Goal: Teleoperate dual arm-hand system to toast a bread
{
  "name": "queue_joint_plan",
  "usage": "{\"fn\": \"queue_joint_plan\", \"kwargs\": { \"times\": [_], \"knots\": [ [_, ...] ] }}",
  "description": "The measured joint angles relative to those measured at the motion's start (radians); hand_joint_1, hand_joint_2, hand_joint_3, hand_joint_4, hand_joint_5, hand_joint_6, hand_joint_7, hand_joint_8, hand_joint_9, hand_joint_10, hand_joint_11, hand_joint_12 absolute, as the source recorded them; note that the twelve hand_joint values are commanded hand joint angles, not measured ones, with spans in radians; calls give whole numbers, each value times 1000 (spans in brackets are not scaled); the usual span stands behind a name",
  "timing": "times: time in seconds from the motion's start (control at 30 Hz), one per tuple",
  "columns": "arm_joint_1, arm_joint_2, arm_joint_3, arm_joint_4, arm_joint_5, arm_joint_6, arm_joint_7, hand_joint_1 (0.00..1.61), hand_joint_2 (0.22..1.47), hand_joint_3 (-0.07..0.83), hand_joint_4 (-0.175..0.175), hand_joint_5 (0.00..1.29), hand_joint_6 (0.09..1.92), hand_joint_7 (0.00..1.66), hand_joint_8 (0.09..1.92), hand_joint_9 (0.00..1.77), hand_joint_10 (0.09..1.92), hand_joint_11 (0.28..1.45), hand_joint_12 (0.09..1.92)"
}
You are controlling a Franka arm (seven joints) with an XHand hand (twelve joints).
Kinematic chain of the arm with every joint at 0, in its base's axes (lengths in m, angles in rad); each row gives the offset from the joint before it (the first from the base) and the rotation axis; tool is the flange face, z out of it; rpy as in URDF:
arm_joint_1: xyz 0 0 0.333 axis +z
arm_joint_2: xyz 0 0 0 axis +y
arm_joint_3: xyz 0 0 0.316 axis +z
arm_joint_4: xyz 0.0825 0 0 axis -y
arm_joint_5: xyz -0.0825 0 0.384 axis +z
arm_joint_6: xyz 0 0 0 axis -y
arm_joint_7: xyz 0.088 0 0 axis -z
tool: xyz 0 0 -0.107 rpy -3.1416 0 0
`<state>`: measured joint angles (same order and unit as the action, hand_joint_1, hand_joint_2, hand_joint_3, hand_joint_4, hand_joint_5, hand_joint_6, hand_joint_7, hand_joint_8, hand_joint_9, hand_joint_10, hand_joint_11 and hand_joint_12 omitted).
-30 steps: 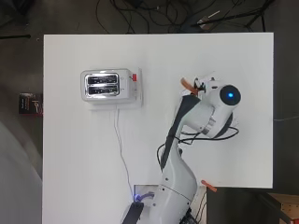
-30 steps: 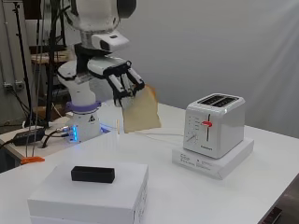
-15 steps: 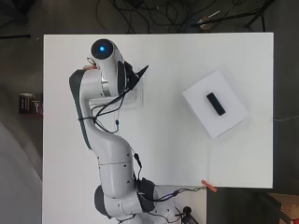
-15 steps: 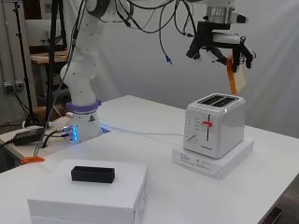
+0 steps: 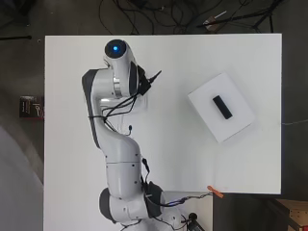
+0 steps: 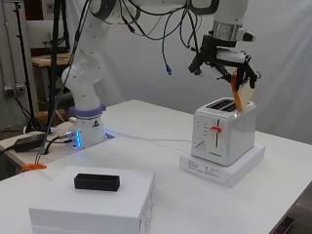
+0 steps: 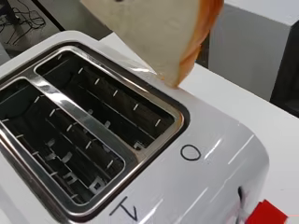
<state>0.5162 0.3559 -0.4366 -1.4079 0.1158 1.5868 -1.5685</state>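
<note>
The hand [image 6: 222, 57] pinches the bread slice [image 6: 239, 90], which hangs below its fingers above the toaster [image 6: 222, 134]

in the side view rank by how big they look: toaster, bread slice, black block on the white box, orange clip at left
1. toaster
2. black block, though it sits nearer the camera
3. bread slice, partly hidden behind the hand
4. orange clip

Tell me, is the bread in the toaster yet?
Not yet. The bread, held by the hand, hangs over the toaster with its corner at the slot's rim; both slots look empty.
</note>
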Motion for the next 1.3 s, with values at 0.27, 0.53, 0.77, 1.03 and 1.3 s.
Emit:
{"fn": "queue_joint_plan", "kwargs": {
  "times": [0.27, 0.53, 0.77, 1.03, 1.3],
  "knots": [
    [-40, 24, 17, 89, -62, -84, 55, 1214, 1204, 1, -175, 617, 1399, 1024, 997, 1346, 87, 703, 321],
    [-58, 58, 36, 136, -78, -158, 84, 891, 1267, 0, 145, 677, 1418, 1163, 162, 1322, 87, 763, 147],
    [-62, 1, 73, 22, -84, -133, 109, 1221, 1186, 1, -173, 654, 1372, 1059, 923, 1351, 87, 798, 87],
    [-74, -14, 77, 31, -68, -151, 113, 1217, 1200, -1, -175, 628, 1413, 1033, 965, 1333, 87, 803, 87],
    [-80, 0, 106, 43, -40, -184, 97, 1225, 1185, -1, -175, 652, 1372, 1064, 920, 1354, 87, 818, 87]
  ]
}}
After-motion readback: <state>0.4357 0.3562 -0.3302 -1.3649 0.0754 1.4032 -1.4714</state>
